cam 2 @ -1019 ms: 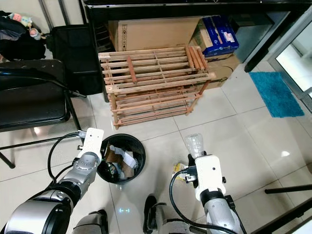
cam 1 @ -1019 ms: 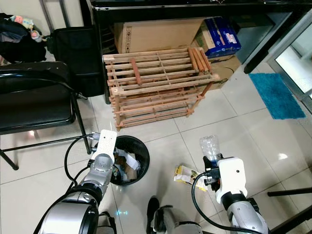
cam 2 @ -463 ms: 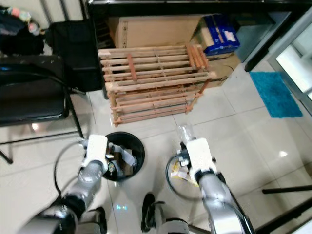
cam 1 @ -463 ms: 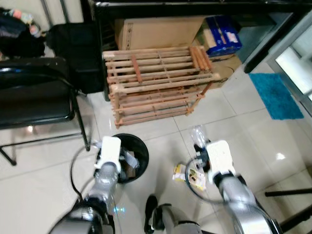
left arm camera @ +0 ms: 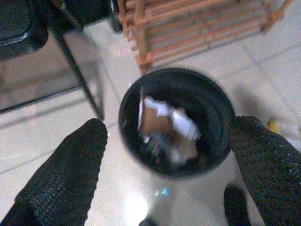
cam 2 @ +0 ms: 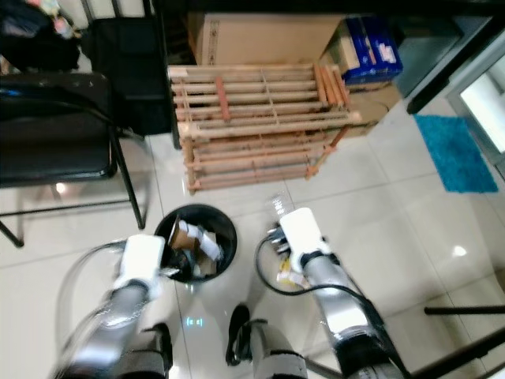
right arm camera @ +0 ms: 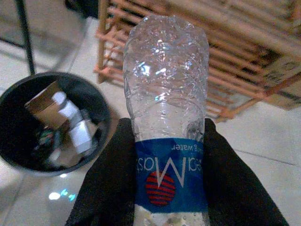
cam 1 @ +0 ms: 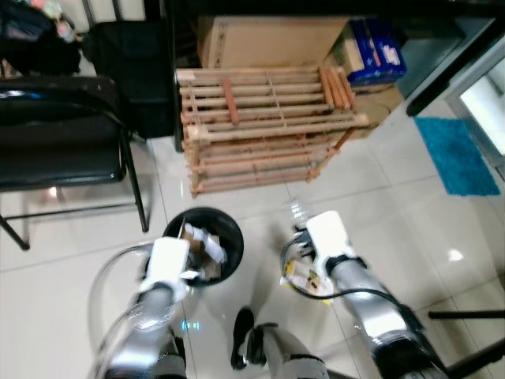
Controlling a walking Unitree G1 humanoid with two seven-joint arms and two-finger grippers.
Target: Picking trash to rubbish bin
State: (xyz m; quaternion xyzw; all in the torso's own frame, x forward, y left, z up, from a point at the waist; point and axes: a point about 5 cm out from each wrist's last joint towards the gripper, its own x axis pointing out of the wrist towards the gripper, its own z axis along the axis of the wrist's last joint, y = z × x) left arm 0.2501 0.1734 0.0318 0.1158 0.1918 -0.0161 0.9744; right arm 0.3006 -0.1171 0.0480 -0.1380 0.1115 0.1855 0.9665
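A clear plastic water bottle with a blue label is clamped between the black fingers of my right gripper, which is shut on it. It hangs above the tiled floor just right of the round black rubbish bin, which holds cardboard and paper scraps. My left gripper stands open over the bin, its fingers spread wide to either side. A yellow wrapper lies on the floor under the right arm.
A wooden slatted rack stands behind the bin, with cardboard boxes under a dark table. A black folding chair is on the left, a blue mat far right. A black shoe sits near my feet.
My right gripper has carried the bottle leftward, closer to the bin. The left arm has dropped back a little, and the camera has shifted.
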